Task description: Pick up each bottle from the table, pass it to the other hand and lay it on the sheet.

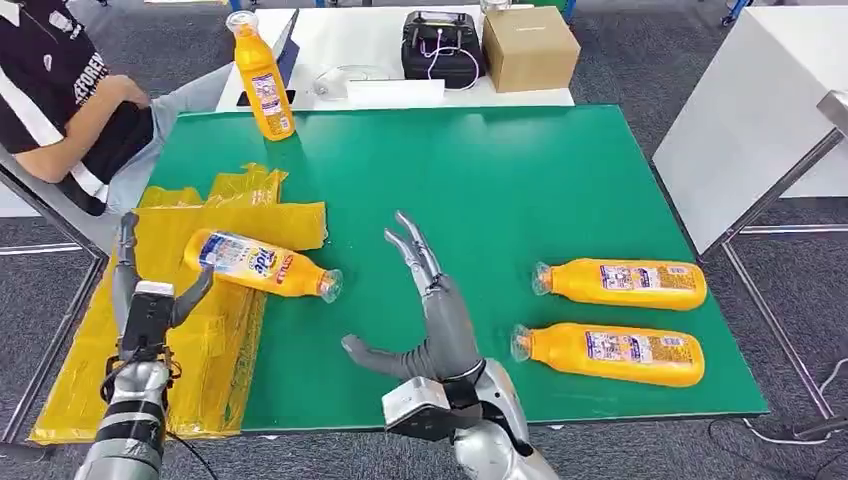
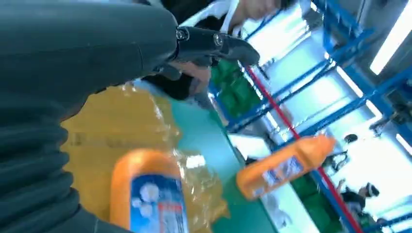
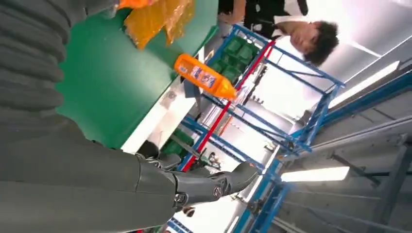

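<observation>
Along the table's left edge, your laid bottle (image 1: 262,264) overhangs the yellow sheet (image 1: 170,330); both hands, left hand (image 1: 150,300) and right hand (image 1: 425,320), spread empty, so a nudge could roll it off.

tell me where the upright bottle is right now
In the head view the upright bottle stands at the far left corner of the green table, beyond the yellow sheet, near the seated person.

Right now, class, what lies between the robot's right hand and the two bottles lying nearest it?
In the head view, only bare green table separates the right hand from the two bottles.
</observation>
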Robot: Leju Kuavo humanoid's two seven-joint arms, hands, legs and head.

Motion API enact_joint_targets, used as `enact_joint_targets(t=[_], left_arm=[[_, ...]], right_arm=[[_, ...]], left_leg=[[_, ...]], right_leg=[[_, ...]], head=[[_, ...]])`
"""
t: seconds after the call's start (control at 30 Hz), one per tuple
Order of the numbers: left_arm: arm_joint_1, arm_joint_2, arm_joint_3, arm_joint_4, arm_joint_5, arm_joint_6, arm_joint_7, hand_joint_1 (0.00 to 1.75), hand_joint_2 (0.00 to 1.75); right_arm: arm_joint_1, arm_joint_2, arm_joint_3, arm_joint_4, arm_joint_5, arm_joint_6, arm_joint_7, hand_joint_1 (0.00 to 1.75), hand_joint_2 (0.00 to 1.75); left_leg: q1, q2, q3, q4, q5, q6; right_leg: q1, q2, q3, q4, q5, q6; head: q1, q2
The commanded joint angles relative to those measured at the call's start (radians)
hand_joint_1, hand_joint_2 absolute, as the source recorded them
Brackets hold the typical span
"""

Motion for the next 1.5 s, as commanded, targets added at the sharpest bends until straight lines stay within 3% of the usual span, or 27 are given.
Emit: enact_joint_targets(t=[0.03,0.17,0.2,0.3,0.6,0.63,0.7,0.77,0.8,0.9,0.93,1.0,1.03,1.07,1.1,1.13,1.17,1.2,1.27,1.3,1.5], left_arm=[[0.021,-0.038,0.103,-0.076,0.025,-0.005,-0.017,0.0,1.75],[0.021,-0.038,0.103,-0.076,0.025,-0.005,-0.017,0.0,1.75],[0.021,-0.038,0.103,-0.076,0.025,-0.005,-0.017,0.0,1.75],[0.021,-0.038,0.103,-0.076,0.025,-0.005,-0.017,0.0,1.75],[0.037,-0.047,0.097,-0.108,0.063,-0.044,-0.025,0.0,1.75],[0.081,-0.086,0.056,-0.228,0.099,-0.109,-0.042,0.0,1.75],[0.164,-0.152,-0.006,-0.391,0.094,-0.104,-0.003,0.0,1.75],[0.215,-0.217,-0.179,-0.5,0.073,-0.058,0.061,0.0,1.75],[0.215,-0.223,-0.257,-0.505,0.079,-0.03,0.079,0.0,1.75],[0.24,-0.196,-0.424,-0.516,0.116,0.011,0.127,0.0,1.75],[0.273,-0.181,-0.44,-0.528,0.145,0.015,0.131,0.0,1.75],[0.329,-0.17,-0.428,-0.541,0.159,0.027,0.122,0.0,1.75],[0.349,-0.165,-0.419,-0.538,0.175,0.007,0.117,0.0,1.75],[0.465,-0.095,-0.496,-0.635,0.429,-0.395,0.089,0.0,1.75],[0.512,-0.101,-0.502,-0.668,0.412,-0.407,0.075,0.0,1.75],[0.532,-0.101,-0.512,-0.685,0.406,-0.418,0.071,0.0,1.75],[0.532,-0.099,-0.522,-0.69,0.408,-0.425,0.071,0.0,1.75],[0.525,-0.097,-0.525,-0.689,0.407,-0.429,0.074,0.0,1.75],[0.508,-0.098,-0.523,-0.681,0.407,-0.43,0.082,0.0,1.75],[0.501,-0.099,-0.519,-0.678,0.408,-0.43,0.085,0.0,1.75],[0.496,-0.1,-0.515,-0.674,0.408,-0.432,0.087,0.0,1.75]], right_arm=[[-0.049,-0.008,0.029,0.068,-0.003,0.004,0.0,0.0,1.75],[-0.049,-0.008,0.029,0.068,-0.003,0.004,0.0,0.0,1.75],[-0.049,-0.008,0.029,0.068,-0.003,0.004,0.0,0.0,1.75],[-0.049,-0.008,0.029,0.068,-0.003,0.004,0.0,0.0,1.75],[-0.029,-0.009,0.013,0.062,0.006,-0.001,-0.002,0.0,1.75],[0.022,-0.03,-0.029,0.026,0.026,-0.017,-0.008,0.0,1.75],[0.105,-0.069,-0.071,-0.053,0.044,-0.027,-0.019,0.0,1.75],[0.224,-0.147,-0.161,-0.167,0.045,-0.041,-0.061,0.0,1.75],[0.269,-0.165,-0.215,-0.202,0.034,-0.04,-0.088,0.0,1.75],[0.369,-0.163,-0.342,-0.293,0.041,-0.039,-0.148,0.0,1.75],[0.373,-0.156,-0.358,-0.309,0.047,-0.041,-0.152,0.0,1.75],[0.353,-0.15,-0.361,-0.318,0.06,-0.05,-0.147,0.0,1.75],[0.345,-0.152,-0.358,-0.32,0.071,-0.056,-0.135,0.0,1.75],[0.389,-0.345,-0.504,-0.342,0.454,-0.17,0.246,0.0,1.75],[0.411,-0.405,-0.598,-0.328,0.368,-0.157,0.194,0.0,1.75],[0.419,-0.402,-0.699,-0.306,0.353,-0.118,0.13,0.0,1.75],[0.414,-0.384,-0.779,-0.285,0.365,-0.069,0.076,0.0,1.75],[0.409,-0.372,-0.806,-0.283,0.37,-0.046,0.057,0.0,1.75],[0.405,-0.353,-0.806,-0.288,0.383,-0.036,0.052,0.0,1.75],[0.403,-0.344,-0.795,-0.293,0.395,-0.034,0.058,0.0,1.75],[0.403,-0.333,-0.777,-0.301,0.416,-0.036,0.074,0.0,1.75]], left_leg=[[0.0,0.002,0.004,0.0,-0.002,0.0],[0.0,0.0,0.002,0.0,-0.001,0.0],[0.001,0.0,0.008,-0.001,-0.003,0.0],[-0.001,-0.001,0.002,-0.001,-0.001,0.0],[0.0,-0.001,0.005,-0.001,-0.002,0.0],[0.0,-0.001,0.004,-0.001,-0.002,0.0],[0.0,-0.003,0.004,-0.001,-0.002,0.001],[0.002,-0.006,0.009,-0.001,-0.004,0.002],[0.0,-0.012,0.003,-0.001,-0.002,0.002],[-0.001,-0.02,0.003,0.001,-0.003,0.004],[-0.003,-0.018,0.0,0.001,-0.004,0.006],[-0.003,-0.021,0.007,0.002,-0.008,0.007],[-0.005,-0.012,0.002,0.001,-0.006,0.007],[-0.004,-0.009,0.005,0.001,-0.009,0.008],[-0.006,-0.009,0.006,-0.001,-0.009,0.009],[-0.005,-0.007,0.011,-0.002,-0.012,0.01],[-0.005,-0.008,0.008,-0.001,-0.011,0.01],[-0.005,-0.009,0.01,0.0,-0.012,0.01],[-0.006,-0.011,0.015,0.001,-0.016,0.012],[-0.008,-0.013,0.007,0.001,-0.011,0.013],[-0.008,-0.012,0.008,0.001,-0.013,0.012]], right_leg=[[0.001,0.001,0.005,-0.002,-0.001,0.0],[0.0,-0.001,0.003,-0.002,-0.001,0.0],[0.002,-0.003,0.01,-0.004,-0.002,0.0],[-0.001,-0.002,0.003,-0.001,0.0,0.0],[0.0,-0.002,0.006,-0.002,-0.001,0.0],[0.001,-0.002,0.006,-0.002,-0.001,0.0],[0.001,-0.005,0.007,-0.003,-0.002,0.001],[0.002,-0.009,0.013,-0.006,-0.004,0.001],[0.0,-0.014,0.009,-0.005,-0.004,0.002],[-0.002,-0.022,0.007,-0.004,-0.007,0.003],[-0.004,-0.019,0.0,-0.003,-0.007,0.006],[-0.004,-0.022,0.014,-0.006,-0.012,0.008],[-0.005,-0.013,0.008,-0.004,-0.006,0.008],[-0.005,-0.01,0.012,-0.005,-0.007,0.007],[-0.005,-0.011,0.013,-0.007,-0.006,0.008],[-0.005,-0.01,0.019,-0.01,-0.007,0.009],[-0.005,-0.011,0.014,-0.008,-0.007,0.008],[-0.005,-0.012,0.015,-0.008,-0.008,0.008],[-0.006,-0.016,0.023,-0.011,-0.011,0.009],[-0.008,-0.014,0.014,-0.007,-0.011,0.012],[-0.007,-0.013,0.015,-0.007,-0.01,0.012]], head=[[0.0,0.0],[0.0,0.0],[0.0,0.0],[0.0,0.0],[0.0,0.0],[0.0,0.0],[0.0,0.0],[0.0,0.0],[0.0,0.0],[0.0,0.0],[0.0,0.0],[0.0,0.0],[0.0,0.0],[0.0,0.0],[0.0,0.0],[0.0,0.0],[-0.001,0.0],[-0.002,0.0],[0.0,0.0],[0.001,0.0],[0.0,0.0]])
